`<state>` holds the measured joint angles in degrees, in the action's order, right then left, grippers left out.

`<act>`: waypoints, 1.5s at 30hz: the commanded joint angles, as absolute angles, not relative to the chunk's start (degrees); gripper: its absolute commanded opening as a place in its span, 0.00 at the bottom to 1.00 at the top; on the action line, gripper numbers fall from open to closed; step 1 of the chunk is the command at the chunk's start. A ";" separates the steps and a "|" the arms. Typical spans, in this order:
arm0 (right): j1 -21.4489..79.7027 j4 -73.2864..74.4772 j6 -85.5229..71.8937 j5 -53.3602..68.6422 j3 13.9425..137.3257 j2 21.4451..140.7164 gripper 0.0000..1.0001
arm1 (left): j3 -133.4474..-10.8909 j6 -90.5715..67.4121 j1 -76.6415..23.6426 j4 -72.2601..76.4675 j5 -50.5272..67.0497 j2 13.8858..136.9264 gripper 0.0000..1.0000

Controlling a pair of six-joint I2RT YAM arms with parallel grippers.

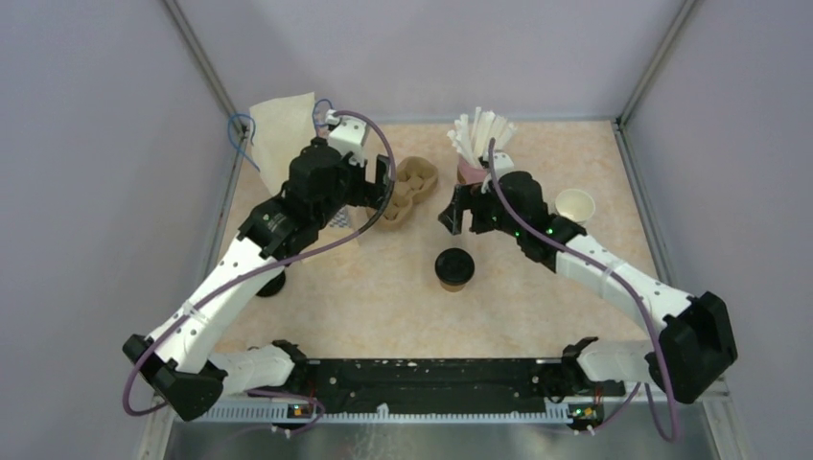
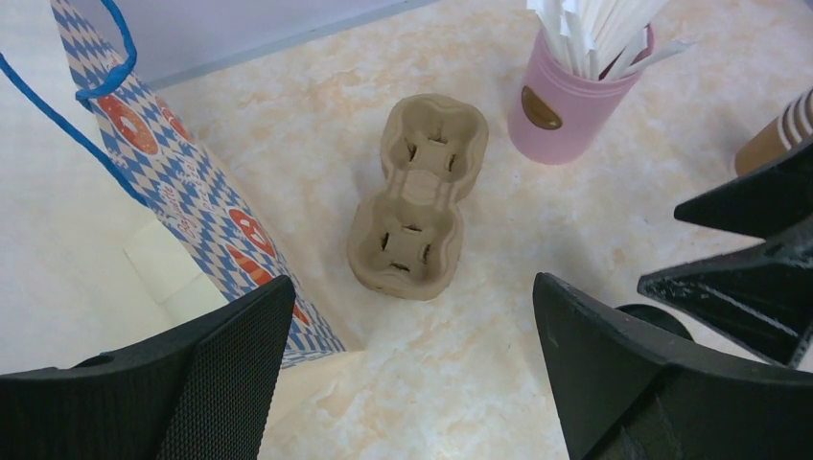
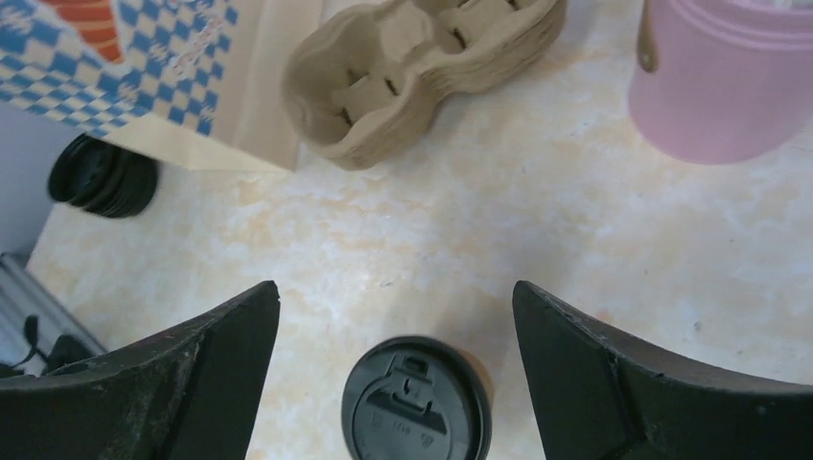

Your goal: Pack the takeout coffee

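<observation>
The takeout coffee [image 1: 454, 268], a brown paper cup with a black lid, stands upright at the table's middle. In the right wrist view the takeout coffee [image 3: 416, 402] sits low between my fingers. My right gripper [image 1: 461, 213] [image 3: 395, 287] is open and empty, hovering just beyond the cup, apart from it. A two-cup cardboard carrier [image 1: 407, 192] [image 2: 417, 196] [image 3: 422, 67] lies empty beside a blue-checked paper bag [image 1: 280, 134] [image 2: 182, 182] [image 3: 144, 67]. My left gripper [image 1: 374, 195] [image 2: 412, 283] is open and empty above the carrier's near end.
A pink cup of white straws [image 1: 476, 153] [image 2: 570, 105] [image 3: 719, 77] stands at the back. A stack of lidless brown cups [image 1: 575, 204] [image 2: 777, 134] stands at the right. A stack of black lids [image 1: 270, 285] [image 3: 104, 177] lies at the left edge. Walls enclose the table.
</observation>
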<state>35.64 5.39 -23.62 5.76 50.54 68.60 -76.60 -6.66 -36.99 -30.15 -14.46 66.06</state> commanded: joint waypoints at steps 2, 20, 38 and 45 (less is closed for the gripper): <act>38.95 16.07 -16.28 -0.92 60.97 75.87 0.88 | -79.08 -4.28 -36.33 -31.68 -11.14 67.73 0.99; 50.71 30.19 -11.98 -14.00 61.90 84.06 0.92 | -70.73 -6.83 -34.20 -23.19 -17.59 59.12 0.99; 45.99 35.75 -19.51 -15.88 57.41 79.19 0.78 | -66.48 -5.37 -33.52 -22.61 -9.85 59.40 0.99; 41.94 39.27 -23.74 -20.11 54.31 74.94 0.77 | -75.07 -3.98 -33.46 -26.88 -0.61 70.92 0.99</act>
